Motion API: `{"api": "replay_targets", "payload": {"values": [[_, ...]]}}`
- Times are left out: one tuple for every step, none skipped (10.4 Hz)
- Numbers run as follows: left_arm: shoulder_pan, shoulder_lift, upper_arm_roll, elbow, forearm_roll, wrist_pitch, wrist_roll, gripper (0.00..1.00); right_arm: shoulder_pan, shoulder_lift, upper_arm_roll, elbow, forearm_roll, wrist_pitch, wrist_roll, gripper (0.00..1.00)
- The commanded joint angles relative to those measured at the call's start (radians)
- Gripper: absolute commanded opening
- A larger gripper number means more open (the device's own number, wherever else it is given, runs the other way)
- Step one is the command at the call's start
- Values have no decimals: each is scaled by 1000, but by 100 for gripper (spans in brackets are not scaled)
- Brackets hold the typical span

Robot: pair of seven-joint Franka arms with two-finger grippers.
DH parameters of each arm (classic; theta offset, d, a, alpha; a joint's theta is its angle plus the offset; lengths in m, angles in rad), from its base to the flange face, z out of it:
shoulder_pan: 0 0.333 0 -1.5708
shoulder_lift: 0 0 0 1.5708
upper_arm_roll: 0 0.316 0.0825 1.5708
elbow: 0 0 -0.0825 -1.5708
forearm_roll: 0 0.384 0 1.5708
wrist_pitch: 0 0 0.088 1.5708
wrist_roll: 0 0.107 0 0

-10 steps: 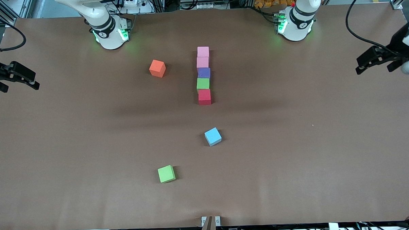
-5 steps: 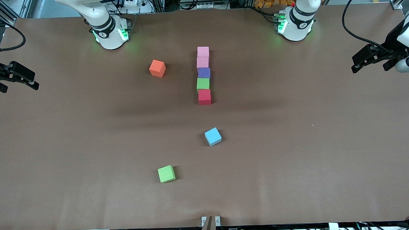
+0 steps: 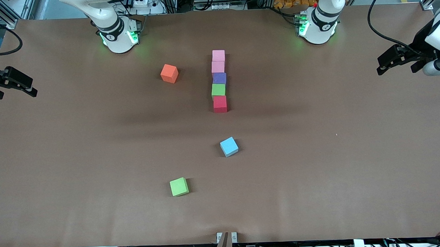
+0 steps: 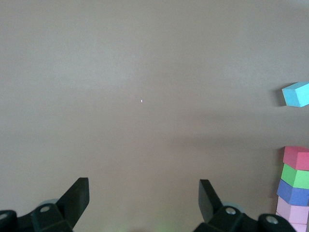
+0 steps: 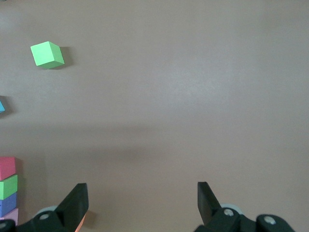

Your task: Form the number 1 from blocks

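The right gripper [image 3: 11, 82] hangs over the table's edge at the right arm's end, its fingers spread apart and holding nothing; that arm waits. Next comes the orange block [image 3: 169, 73], sitting alone near the right arm's base. A loose green block [image 3: 179, 186] lies well nearer the front camera. In the middle a column runs toward that camera, each block touching the next: pink block [image 3: 218, 55], second pink block [image 3: 218, 67], purple block [image 3: 219, 78], green block in the column [image 3: 218, 90], red block [image 3: 220, 103]. The light blue block [image 3: 229, 146] sits apart, nearer the camera than the red one and turned slightly askew. The left gripper [image 3: 395, 61] hovers over the left arm's end of the table, fingers likewise wide and empty.

The blocks look like matte foam — probably light, slightly soft, not slippery. Take each across two flat opposite faces, squarely, and gently enough not to squash it or nudge its neighbours.
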Motion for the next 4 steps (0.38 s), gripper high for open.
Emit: {"api": "replay_targets", "payload": {"values": [[-14,-31,11,7,24,-32,0,100,-26,1,14,-1,-1,-4,-10,100],[-14,-32,12,7,25,-40,-2,100,-39,1,20,-1,2,-4,-13,100],[-14,-34,12,8,40,-41,0,100,-43,1,20,-1,4,-6,-17,100],[-14,-36,9,8,54,-43,1,100,-44,0,20,-1,5,-7,-17,100]]}}
